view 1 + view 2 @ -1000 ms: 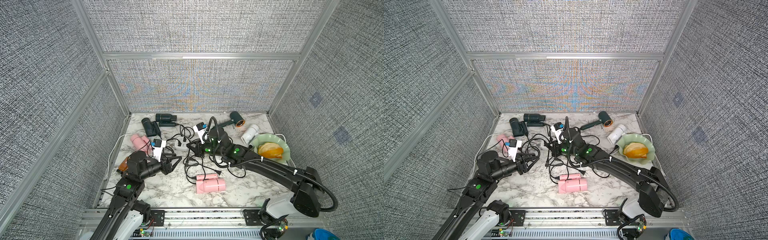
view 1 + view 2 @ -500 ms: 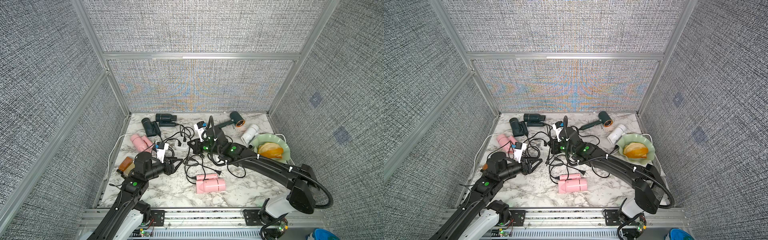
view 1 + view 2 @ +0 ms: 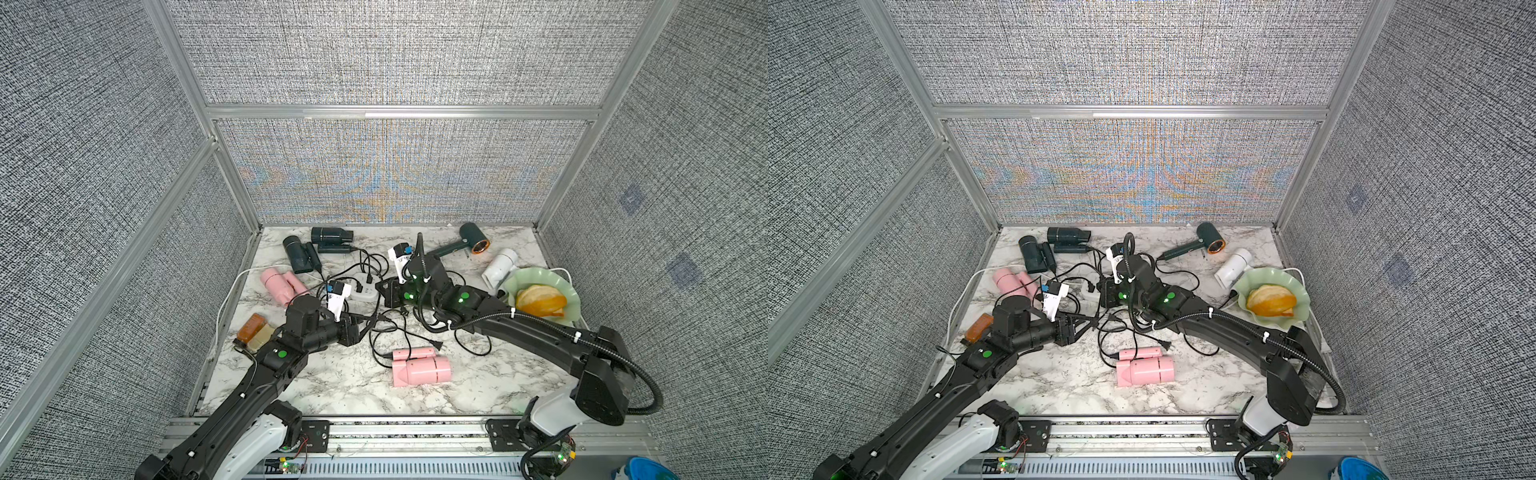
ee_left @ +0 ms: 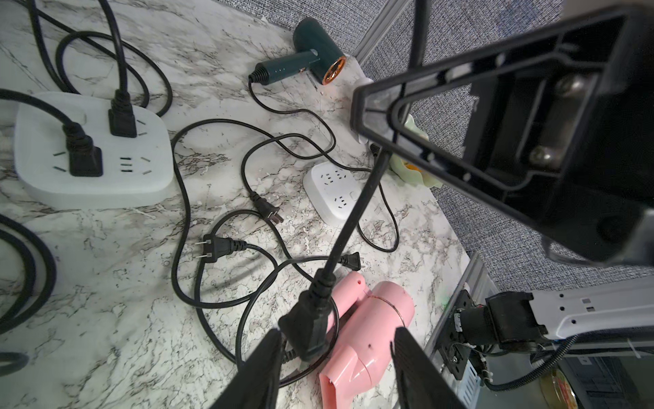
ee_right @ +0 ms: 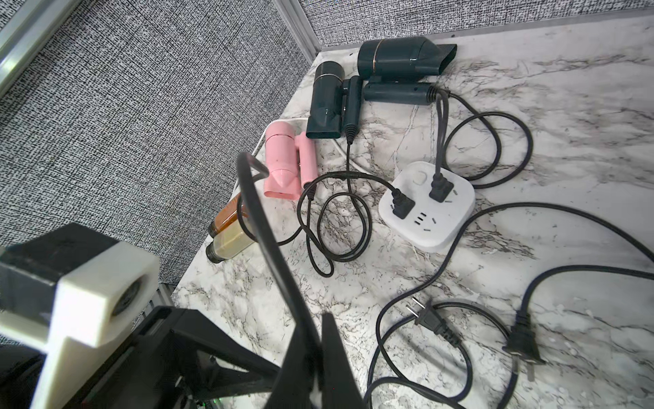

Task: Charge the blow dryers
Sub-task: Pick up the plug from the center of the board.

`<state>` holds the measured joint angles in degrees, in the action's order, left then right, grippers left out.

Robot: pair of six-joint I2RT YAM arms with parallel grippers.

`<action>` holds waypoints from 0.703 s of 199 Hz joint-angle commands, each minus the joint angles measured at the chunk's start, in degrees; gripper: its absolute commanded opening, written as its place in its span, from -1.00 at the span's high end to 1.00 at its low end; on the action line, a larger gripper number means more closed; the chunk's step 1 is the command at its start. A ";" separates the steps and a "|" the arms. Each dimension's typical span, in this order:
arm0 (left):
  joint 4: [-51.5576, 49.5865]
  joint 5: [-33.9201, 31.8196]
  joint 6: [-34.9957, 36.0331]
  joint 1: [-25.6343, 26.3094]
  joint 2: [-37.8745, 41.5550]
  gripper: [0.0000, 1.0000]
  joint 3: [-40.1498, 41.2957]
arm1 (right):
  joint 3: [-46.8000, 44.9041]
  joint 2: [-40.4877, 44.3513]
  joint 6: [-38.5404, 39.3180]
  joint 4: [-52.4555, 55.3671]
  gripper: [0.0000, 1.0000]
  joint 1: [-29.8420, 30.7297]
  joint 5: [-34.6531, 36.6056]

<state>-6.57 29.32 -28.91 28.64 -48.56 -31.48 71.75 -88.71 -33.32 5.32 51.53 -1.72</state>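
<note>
My right gripper (image 5: 320,318) is shut on a black cord (image 4: 357,209) above the table's middle. The cord's plug (image 4: 311,325) dangles between the open fingers of my left gripper (image 4: 336,340), close to one finger and not clamped. Under it lies a pink blow dryer (image 3: 419,368). Another pink blow dryer (image 3: 278,284) and two dark teal ones (image 3: 299,253) (image 3: 330,235) lie at the back left. A green copper-ringed blow dryer (image 3: 471,243) and a white one (image 3: 500,268) lie at the back right.
A white power strip (image 4: 92,148) with two plugs in it sits mid-table; a second strip (image 4: 336,193) lies bare near the right arm. Loose cords and plugs (image 5: 430,320) tangle between them. An amber bottle (image 3: 251,332) lies at the left edge, a green plate (image 3: 569,291) at the right.
My left arm has slid to the right, bringing its open fingers around the hanging plug. The right gripper has stayed shut on the cord and hardly moved.
</note>
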 commanded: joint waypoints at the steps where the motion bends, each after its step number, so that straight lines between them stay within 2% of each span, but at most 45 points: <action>1: 1.31 -4.13 -0.61 1.75 -1.44 -0.04 -0.89 | 0.68 -0.18 -0.03 1.18 0.93 0.41 1.72; 32: -0.17 -10.74 -0.47 5.50 -4.74 -0.04 -3.02 | 0.93 -0.41 0.08 1.23 0.92 0.70 1.89; 57: 0.50 -13.37 0.07 8.22 -8.18 -0.02 -4.33 | 1.01 -0.40 0.09 1.27 0.93 0.88 1.94; 109: -1.38 -19.54 0.52 13.39 -14.48 0.28 -8.09 | 0.88 -0.02 0.54 2.39 0.92 0.99 2.92; 140: -0.50 -19.63 -0.10 14.25 -15.67 0.45 -7.89 | 0.50 0.33 0.54 2.50 0.93 1.01 3.21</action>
<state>-7.49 11.68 -28.95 42.61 -63.66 -39.24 72.34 -88.86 -32.99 7.46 52.45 0.36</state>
